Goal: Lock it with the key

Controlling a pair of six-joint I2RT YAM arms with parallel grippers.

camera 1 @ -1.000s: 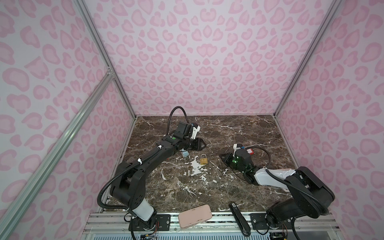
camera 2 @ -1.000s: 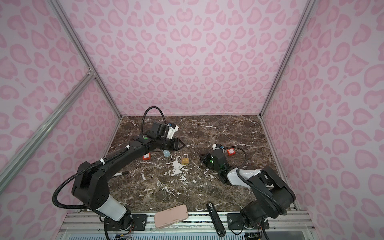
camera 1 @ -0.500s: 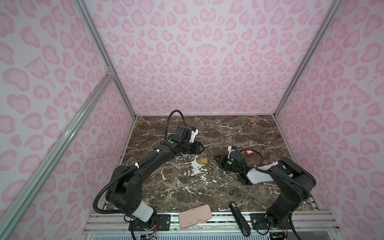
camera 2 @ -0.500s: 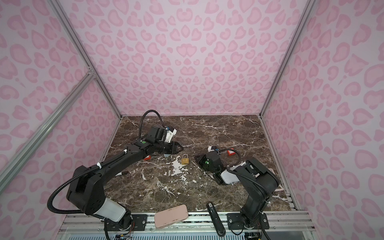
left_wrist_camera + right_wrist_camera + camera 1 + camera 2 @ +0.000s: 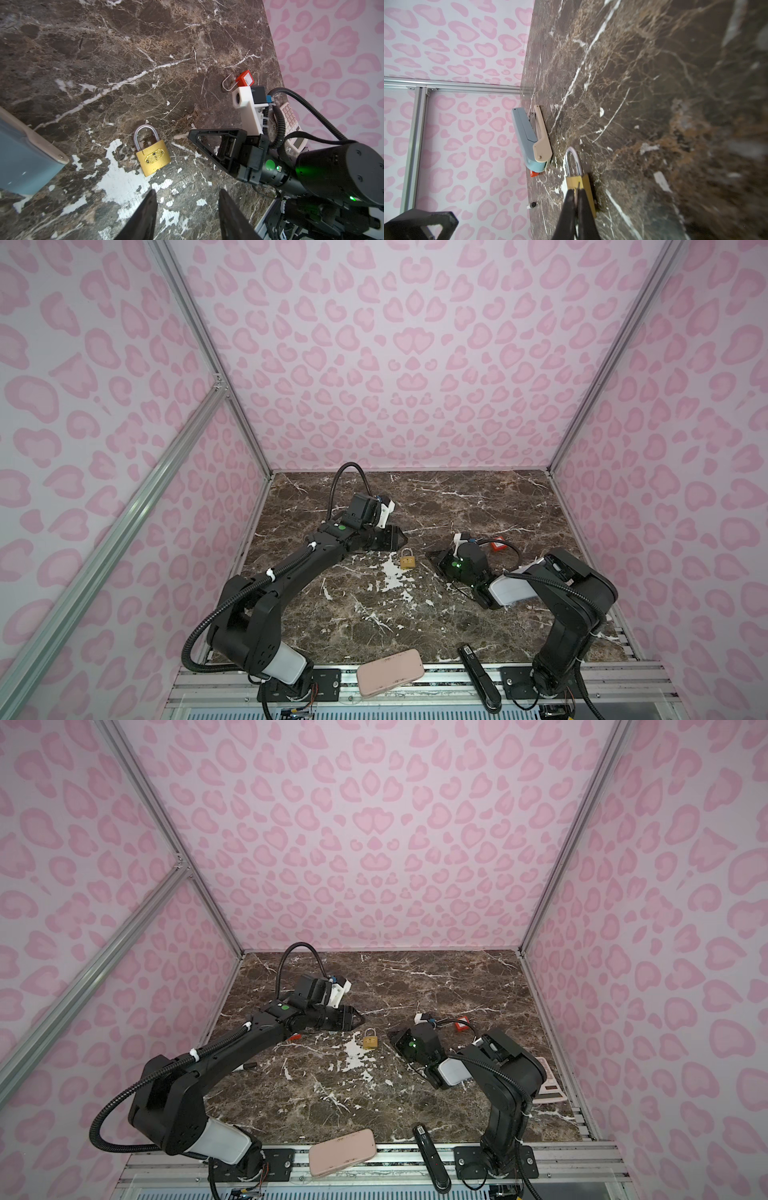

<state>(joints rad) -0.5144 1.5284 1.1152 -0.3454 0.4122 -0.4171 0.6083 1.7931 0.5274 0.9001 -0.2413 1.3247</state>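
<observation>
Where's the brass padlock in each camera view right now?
In a top view: brass padlock mid-table.
In a top view: same spot.
Left wrist: flat, ahead of the open left gripper.
Right wrist: just beyond the right gripper, shut on the key.
Shared landmark: white worn patch beside it.

The dark brown marble tabletop [image 5: 457, 497], veined and chipped white, carries a brass padlock [image 5: 407, 559] lying flat near its middle. A blue-and-beige stapler [image 5: 529, 137] and a small red item [image 5: 294, 1036] lie to the brass padlock's left. A red padlock [image 5: 497, 545] lies to its right, a calculator [image 5: 548, 1079] farther right. A black stapler [image 5: 478, 672] lies well in front.
</observation>
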